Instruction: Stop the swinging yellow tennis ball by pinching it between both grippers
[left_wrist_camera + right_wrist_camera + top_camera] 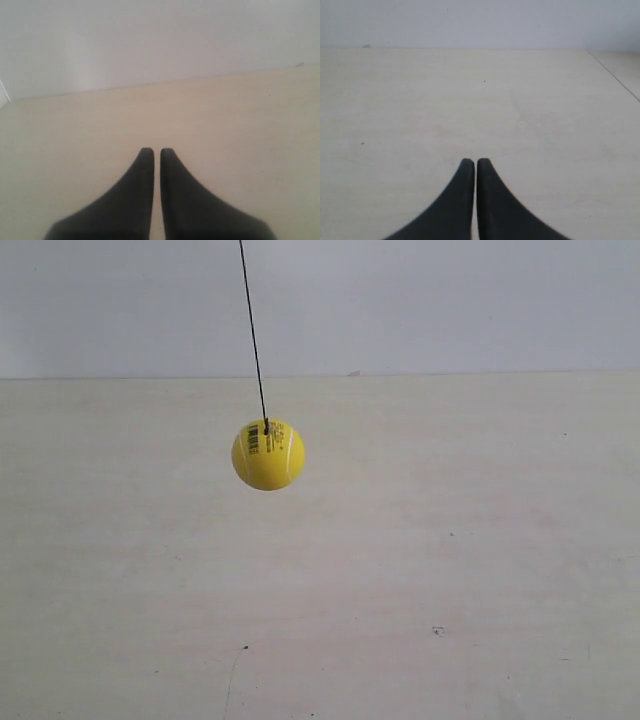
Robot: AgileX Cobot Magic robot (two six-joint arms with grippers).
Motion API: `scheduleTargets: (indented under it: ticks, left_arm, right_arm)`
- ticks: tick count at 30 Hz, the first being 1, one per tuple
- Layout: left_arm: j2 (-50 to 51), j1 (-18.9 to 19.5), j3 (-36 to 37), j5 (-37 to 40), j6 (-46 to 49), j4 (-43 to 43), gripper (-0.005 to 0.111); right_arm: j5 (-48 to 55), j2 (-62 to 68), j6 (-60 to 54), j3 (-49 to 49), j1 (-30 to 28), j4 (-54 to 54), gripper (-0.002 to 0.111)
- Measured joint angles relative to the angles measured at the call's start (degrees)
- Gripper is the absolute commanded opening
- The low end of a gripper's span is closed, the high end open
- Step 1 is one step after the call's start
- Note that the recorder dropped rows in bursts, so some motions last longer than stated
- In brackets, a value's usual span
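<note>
**Ball hangs free, both grippers closed**

I see the yellow tennis ball [267, 454] hanging on its dark string [252, 330] above the pale table [450, 570]. The left gripper [153, 151] and right gripper [471, 161] both show jaws drawn together, gripping nothing.

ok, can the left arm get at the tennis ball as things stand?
Probably yes: the yellow tennis ball hangs free on its string above the table, nothing beside it. The left gripper, shut, has no ball in its view.

Soft, even, bright light washes out the pale desk [450, 570]; both wrist views are hazy, the black fingers [135, 200] soft-edged.
</note>
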Motion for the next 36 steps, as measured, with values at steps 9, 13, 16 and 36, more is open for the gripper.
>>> scheduleTargets:
  ticks: [9, 13, 16, 36]
  left_arm:
    - [0.0, 0.0, 0.0, 3.6, -0.7, -0.2, 0.005]
    - [0.0, 0.0, 0.0, 2.6, -0.7, -0.2, 0.005]
    - [0.0, 0.0, 0.0, 2.6, -0.7, -0.2, 0.005]
    - [0.0, 0.0, 0.0, 2.5, -0.7, -0.2, 0.005]
  right_arm:
    - [0.0, 0.0, 0.0, 0.0, 0.0, 0.0, 0.000]
    - [0.0, 0.0, 0.0, 0.0, 0.0, 0.0, 0.000]
    - [0.0, 0.0, 0.0, 0.0, 0.0, 0.0, 0.000]
    - [0.0, 0.0, 0.0, 0.0, 0.0, 0.0, 0.000]
